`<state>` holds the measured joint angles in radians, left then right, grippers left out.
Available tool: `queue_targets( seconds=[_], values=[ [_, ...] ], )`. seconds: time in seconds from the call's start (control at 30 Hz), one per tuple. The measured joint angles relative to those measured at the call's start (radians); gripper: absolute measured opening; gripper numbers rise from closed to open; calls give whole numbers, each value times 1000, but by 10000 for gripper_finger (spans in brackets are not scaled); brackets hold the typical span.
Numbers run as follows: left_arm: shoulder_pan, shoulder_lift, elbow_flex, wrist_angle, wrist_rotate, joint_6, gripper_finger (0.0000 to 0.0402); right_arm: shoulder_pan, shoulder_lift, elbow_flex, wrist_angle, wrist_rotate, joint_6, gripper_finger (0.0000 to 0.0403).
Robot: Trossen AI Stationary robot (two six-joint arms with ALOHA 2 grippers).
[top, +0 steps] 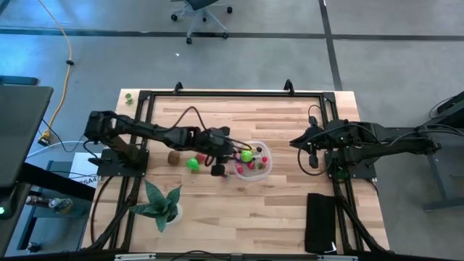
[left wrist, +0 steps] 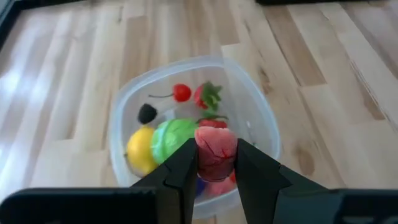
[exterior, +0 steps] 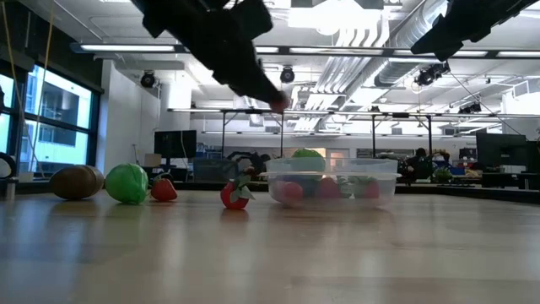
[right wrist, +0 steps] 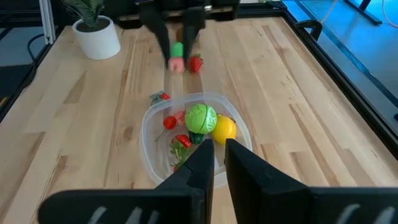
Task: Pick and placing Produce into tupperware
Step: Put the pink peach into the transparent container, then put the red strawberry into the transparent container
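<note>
Bare wooden tabletop [top: 275, 217] surrounds the clear rounded-square plastic container [top: 262, 165] at centre frame, above whose left rim the left gripper [left wrist: 216, 163] pinches 1 small pink toy fruit [left wrist: 216, 151], while the right gripper [top: 296, 142], jaws nearly closed and empty, waits to the container's right.

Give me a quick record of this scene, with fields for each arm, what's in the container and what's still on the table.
left gripper: shut on a pink fruit, near the tupperware
right gripper: empty, jaws close together, waiting on the tupperware's other side
in tupperware: green cabbage, lemon, cherry, strawberry, a small dark piece
on table: brown fruit, green ball, two red pieces
other: potted plant, black pad
</note>
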<state>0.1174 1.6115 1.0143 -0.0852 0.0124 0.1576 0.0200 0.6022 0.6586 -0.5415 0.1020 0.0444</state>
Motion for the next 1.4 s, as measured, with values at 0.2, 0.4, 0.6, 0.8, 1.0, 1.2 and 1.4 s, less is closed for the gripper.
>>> queue_targets(
  seconds=[0.2, 0.4, 0.6, 0.8, 1.0, 1.2, 1.4],
  values=[
    [-29, 111, 45, -7, -1, -5, 88, 0, 0, 0, 0, 0, 0, 30],
    [-33, 178, 56, 29, 27, -14, 88, 0, 0, 0, 0, 0, 0, 30],
    [-33, 202, 55, 35, 32, -24, 88, 0, 0, 0, 0, 0, 0, 30],
    [-33, 205, 55, 32, 32, -24, 88, 0, 0, 0, 0, 0, 0, 30],
    [-33, 205, 55, 33, 31, -24, 88, 0, 0, 0, 0, 0, 0, 30],
    [-33, 205, 55, 34, 29, -14, 105, 0, 0, 0, 0, 0, 0, 30],
    [-33, 205, 55, 33, 21, -8, 163, 0, 0, 0, 0, 0, 0, 30]
  ],
)
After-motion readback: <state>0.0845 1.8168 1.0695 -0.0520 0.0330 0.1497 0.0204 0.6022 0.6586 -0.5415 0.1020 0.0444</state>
